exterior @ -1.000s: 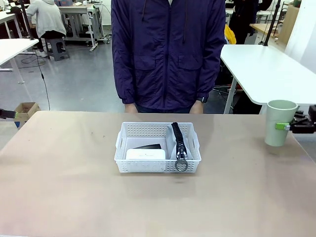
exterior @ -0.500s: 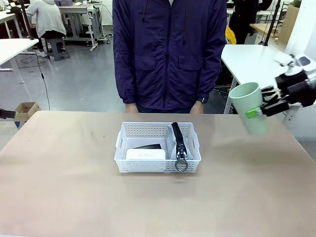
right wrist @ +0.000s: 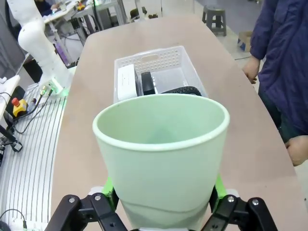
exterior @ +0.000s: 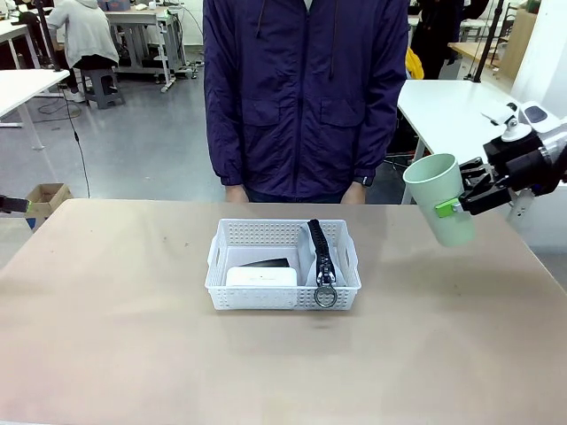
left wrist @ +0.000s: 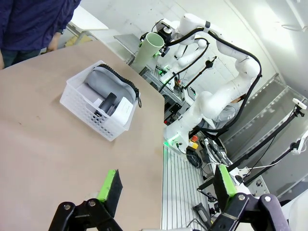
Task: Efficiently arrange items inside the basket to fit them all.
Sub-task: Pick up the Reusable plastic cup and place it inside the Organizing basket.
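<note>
My right gripper (exterior: 454,209) is shut on the pale green cup (exterior: 439,197), holding it tilted in the air above the table's right side, to the right of the basket. The cup (right wrist: 162,154) looms close in the right wrist view, its mouth empty. The white lattice basket (exterior: 283,264) sits mid-table holding a small white box (exterior: 260,276), a black stapler (exterior: 267,263) behind it and a grey pouch (exterior: 320,257) with black zipper and metal ring on its right side. My left gripper (left wrist: 163,190) is open over the table's left end, far from the basket (left wrist: 91,111).
A person in a dark blue jacket (exterior: 306,93) stands at the far edge, hands low behind the table. The brown tabletop (exterior: 133,345) is bare around the basket. The table's edge and floor equipment (left wrist: 192,159) lie beyond the left gripper.
The right gripper lifted the cup off the table at the far right and carried it up and left, tilting it. The basket and its contents stayed put.
</note>
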`<state>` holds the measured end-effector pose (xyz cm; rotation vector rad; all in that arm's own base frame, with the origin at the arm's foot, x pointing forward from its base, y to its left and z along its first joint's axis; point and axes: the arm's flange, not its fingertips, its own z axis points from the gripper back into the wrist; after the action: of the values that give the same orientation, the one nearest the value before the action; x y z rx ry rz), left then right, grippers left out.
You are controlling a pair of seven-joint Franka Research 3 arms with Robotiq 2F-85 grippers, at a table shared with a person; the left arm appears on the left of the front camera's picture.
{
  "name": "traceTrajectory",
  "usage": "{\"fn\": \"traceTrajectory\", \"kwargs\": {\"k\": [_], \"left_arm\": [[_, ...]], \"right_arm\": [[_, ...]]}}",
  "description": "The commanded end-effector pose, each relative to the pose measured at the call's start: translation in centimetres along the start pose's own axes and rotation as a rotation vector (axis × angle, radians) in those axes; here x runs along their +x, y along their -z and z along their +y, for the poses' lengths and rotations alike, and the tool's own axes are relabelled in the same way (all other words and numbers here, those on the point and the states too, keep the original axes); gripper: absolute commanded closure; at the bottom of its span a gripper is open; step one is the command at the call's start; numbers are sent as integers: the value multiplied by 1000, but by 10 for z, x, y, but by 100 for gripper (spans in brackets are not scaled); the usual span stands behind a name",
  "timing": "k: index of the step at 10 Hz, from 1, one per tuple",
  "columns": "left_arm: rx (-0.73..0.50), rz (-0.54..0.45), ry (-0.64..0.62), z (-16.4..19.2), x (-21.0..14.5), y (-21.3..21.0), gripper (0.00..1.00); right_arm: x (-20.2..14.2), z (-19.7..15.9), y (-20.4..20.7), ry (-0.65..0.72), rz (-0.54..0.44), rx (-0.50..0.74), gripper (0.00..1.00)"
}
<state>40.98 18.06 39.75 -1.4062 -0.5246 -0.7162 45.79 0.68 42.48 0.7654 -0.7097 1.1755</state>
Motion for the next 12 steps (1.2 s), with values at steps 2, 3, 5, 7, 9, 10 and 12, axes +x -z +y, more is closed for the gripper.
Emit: {"fn": "traceTrajectory", "kwargs": {"k": [2,3,5,7,9,10,12], "left_arm": [[2,9,18,-3,0,0,0],[2,9,18,-3,0,0,0],[2,9,18,-3,0,0,0],[2,9,18,-3,0,0,0],[2,9,18,-3,0,0,0],[2,9,18,-3,0,0,0],[2,9,18,-3,0,0,0]], "right_arm": [[0,0,0,0,0,0,12],[-7,-12,8,-38,-56,-15,13],[60,-15,35,-98,71,-37,13],[133,-9,82,-76,181,-51,13],[186,-4,157,-90,231,4,13],[205,2,187,-113,284,-9,13],[230,14,239,-199,459,-9,13]]}}
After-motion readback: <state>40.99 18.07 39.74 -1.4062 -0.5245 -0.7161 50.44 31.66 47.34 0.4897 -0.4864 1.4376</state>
